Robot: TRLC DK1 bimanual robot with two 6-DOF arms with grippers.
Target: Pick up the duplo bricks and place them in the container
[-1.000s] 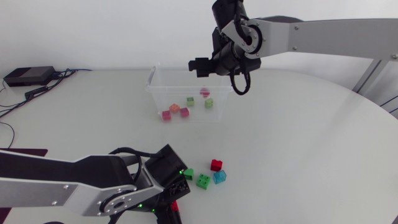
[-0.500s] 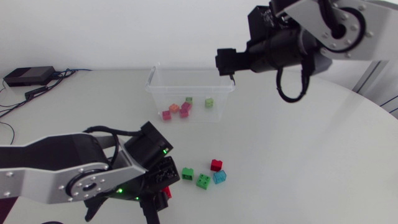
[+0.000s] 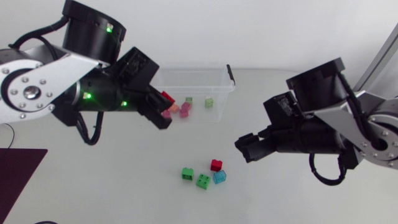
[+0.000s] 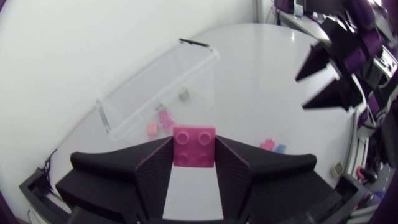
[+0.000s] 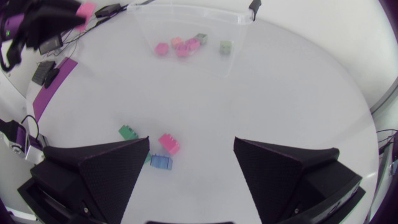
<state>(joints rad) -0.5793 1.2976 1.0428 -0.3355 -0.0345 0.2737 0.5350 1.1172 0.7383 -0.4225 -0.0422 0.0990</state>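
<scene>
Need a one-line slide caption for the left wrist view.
Left end effector shut on a red square duplo brick, clear plastic container ahead on the table.

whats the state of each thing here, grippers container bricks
left gripper, shut on the red brick
red brick, clamped between both fingers, off the table
right gripper, open, empty
container, upright, open-topped, holding small bricks
loose bricks, four lying on the table, ungripped
</scene>
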